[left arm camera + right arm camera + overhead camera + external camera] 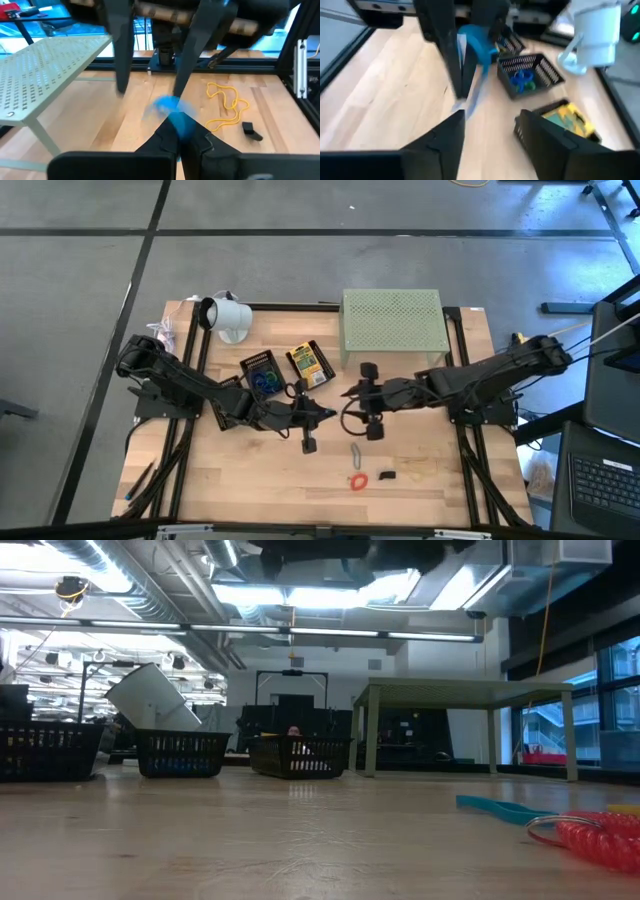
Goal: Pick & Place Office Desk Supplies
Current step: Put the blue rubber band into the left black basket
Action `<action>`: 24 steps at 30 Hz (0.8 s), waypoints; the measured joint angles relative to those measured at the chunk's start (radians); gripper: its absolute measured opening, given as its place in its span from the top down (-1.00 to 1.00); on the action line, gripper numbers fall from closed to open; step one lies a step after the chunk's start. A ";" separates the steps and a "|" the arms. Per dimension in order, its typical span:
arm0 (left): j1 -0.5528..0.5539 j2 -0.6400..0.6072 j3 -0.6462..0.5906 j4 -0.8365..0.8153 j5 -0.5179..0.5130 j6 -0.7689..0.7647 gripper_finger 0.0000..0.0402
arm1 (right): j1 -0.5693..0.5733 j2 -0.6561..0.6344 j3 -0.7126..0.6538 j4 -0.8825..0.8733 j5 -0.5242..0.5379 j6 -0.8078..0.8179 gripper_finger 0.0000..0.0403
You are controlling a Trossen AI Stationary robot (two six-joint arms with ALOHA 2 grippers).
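A blue rubber band [169, 107] hangs in the air above the table's middle, with my left gripper [328, 417] shut on it. My right gripper [348, 406] faces it from the table's right, open, its two fingers [121, 55] standing on either side of the band. In the right wrist view the band [476, 41] shows at the left gripper's fingers [454, 55], beyond my right gripper's [490, 116] wide gap. A yellow rubber band [226, 104], a black binder clip [251, 131], a red band [358, 480] and a metal clip [355, 452] lie on the table. My left gripper pinches one end of the blue rubber band [176, 119] between its two fingertips. The fingers come about level from the table's left. The band sticks out ahead of them, lifted clear of the table.
Two black baskets stand at the back: one [262, 373] with blue and green bands, one [308, 363] with yellow packets. The pale green perforated stand [392, 320] is at the back, just right of the middle, and a white cup [228, 317] at the far left.
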 joint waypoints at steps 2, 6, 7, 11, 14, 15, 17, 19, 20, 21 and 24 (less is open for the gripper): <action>0.000 0.000 0.000 -0.005 -0.019 0.000 0.99 | 0.002 -0.042 0.000 -0.078 -0.004 0.052 -0.03; 0.000 0.000 0.000 -0.009 -0.064 0.000 0.99 | 0.002 -0.116 0.000 -0.249 -0.003 0.161 -0.09; 0.000 0.000 0.000 -0.008 -0.070 0.000 0.99 | 0.002 -0.128 0.000 -0.293 -0.002 0.187 -0.10; 0.003 0.000 0.000 -0.008 -0.083 0.000 0.99 | 0.004 -0.150 -0.024 -0.381 0.013 0.257 -0.08; 0.002 0.000 0.000 -0.009 -0.084 -0.003 0.98 | 0.013 -0.149 -0.072 -0.376 0.065 0.259 -0.04; 0.002 0.000 0.000 -0.012 -0.087 -0.019 0.98 | 0.016 -0.149 -0.094 -0.361 0.081 0.259 -0.03; 0.002 0.000 0.000 -0.040 -0.106 -0.072 0.99 | 0.017 -0.149 -0.150 -0.319 0.086 0.271 0.00; 0.008 -0.001 0.000 -0.103 -0.118 -0.139 1.00 | 0.017 -0.149 -0.205 -0.280 0.070 0.295 0.02; 0.013 -0.001 0.000 -0.159 -0.117 -0.182 1.00 | 0.017 -0.149 -0.228 -0.258 0.057 0.311 0.03; 0.019 -0.001 0.000 -0.227 -0.110 -0.233 1.00 | 0.017 -0.149 -0.253 -0.233 0.044 0.323 0.04; 0.047 -0.009 0.000 -0.493 -0.029 -0.413 0.99 | 0.017 -0.148 -0.313 -0.190 0.023 0.357 0.06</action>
